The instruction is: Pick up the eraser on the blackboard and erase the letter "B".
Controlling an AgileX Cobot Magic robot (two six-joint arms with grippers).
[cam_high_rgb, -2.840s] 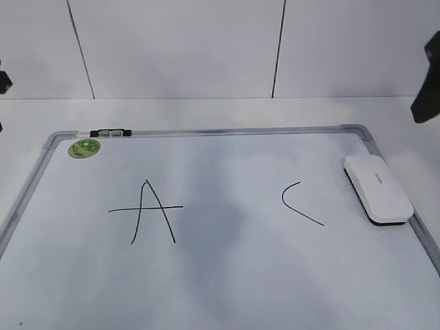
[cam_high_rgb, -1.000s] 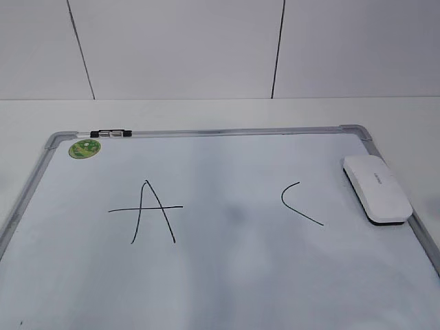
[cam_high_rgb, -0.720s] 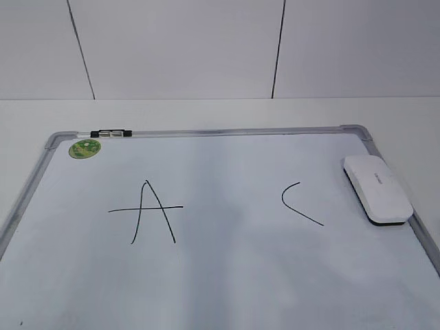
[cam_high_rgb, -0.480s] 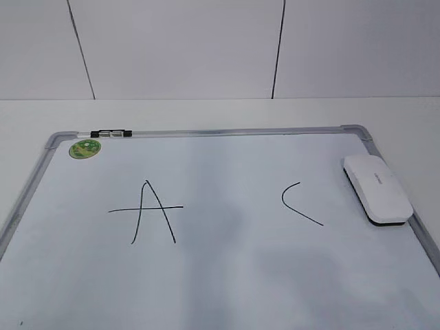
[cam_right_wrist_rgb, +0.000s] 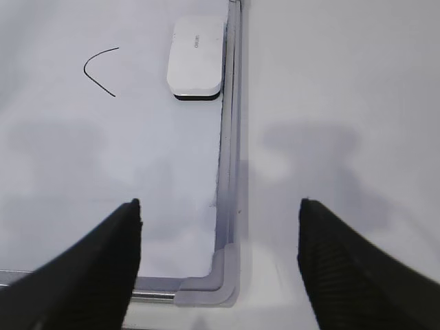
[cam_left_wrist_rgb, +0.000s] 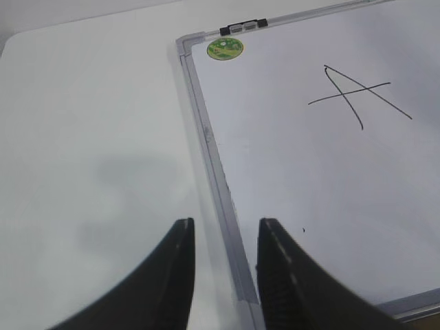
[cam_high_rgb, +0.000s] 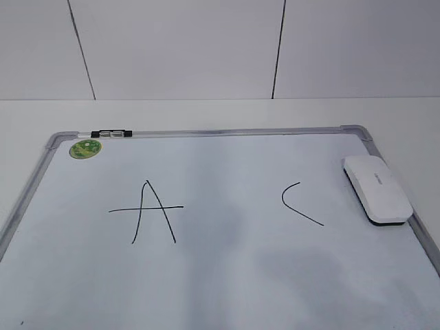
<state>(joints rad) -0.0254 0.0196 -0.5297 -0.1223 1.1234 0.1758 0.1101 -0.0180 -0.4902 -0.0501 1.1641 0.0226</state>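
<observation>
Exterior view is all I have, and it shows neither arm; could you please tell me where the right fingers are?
Observer: The right gripper hangs above the near right corner of the whiteboard, its fingers spread wide and empty.
Operator: Thank you. Is it lined up with the eraser?
Observer: Roughly. In the right wrist view the eraser lies ahead, slightly left of the middle of the gap, close beside the right frame rail.
Operator: And the left one?
Observer: The left gripper hovers over the board's left frame rail near its near corner. Its fingers are only a narrow gap apart and hold nothing.
</observation>
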